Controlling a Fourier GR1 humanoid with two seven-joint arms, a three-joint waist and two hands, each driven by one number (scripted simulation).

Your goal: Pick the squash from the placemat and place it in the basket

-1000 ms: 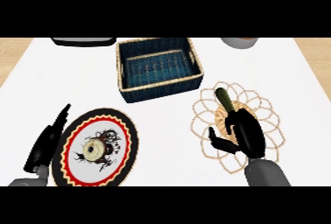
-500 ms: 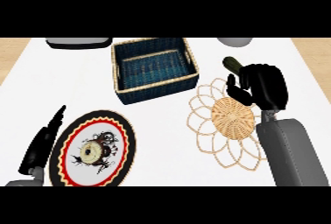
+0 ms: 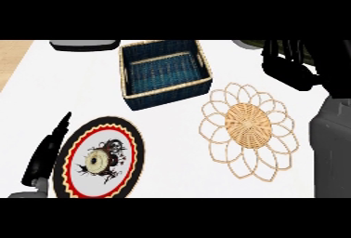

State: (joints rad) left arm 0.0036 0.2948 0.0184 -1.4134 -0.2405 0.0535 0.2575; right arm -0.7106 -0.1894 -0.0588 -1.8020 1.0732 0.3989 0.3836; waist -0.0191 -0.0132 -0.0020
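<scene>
Since the round, flower-edged woven straw placemat [image 3: 248, 124] lies bare, nearer to us than the right hand [image 3: 291, 69], we judge that the squash is up in that hand. The black fingers are curled in on themselves, as round something, though they hide the squash and we cannot make it out. The hand hangs over the far right of the white worktop [image 3: 171, 135]. The square blue woven basket with a tan rim [image 3: 166, 94] sits to its left, apart from it, with a strip of bare worktop between.

We see the carry as half made: what is left is a move leftward over the basket's right wall, then a release.

Several things could go wrong from here:
- If the fingers open early, the squash lands on the worktop short of the basket — or on the rim, and tips outward.
- If the hand travels low, it could catch the right wall and shove the basket aside.
- A grey vessel [image 3: 245, 44] shows just left of the hand at the far edge, and a sweep that bows outward might clip it.
- With the squash hidden, we cannot judge how it sits in the hand, so it may slip during the swing.

The left hand [image 3: 47, 151] rests with straight fingers at the view's left edge, beside a round plate with a red-and-black rim [image 3: 134, 142].
</scene>
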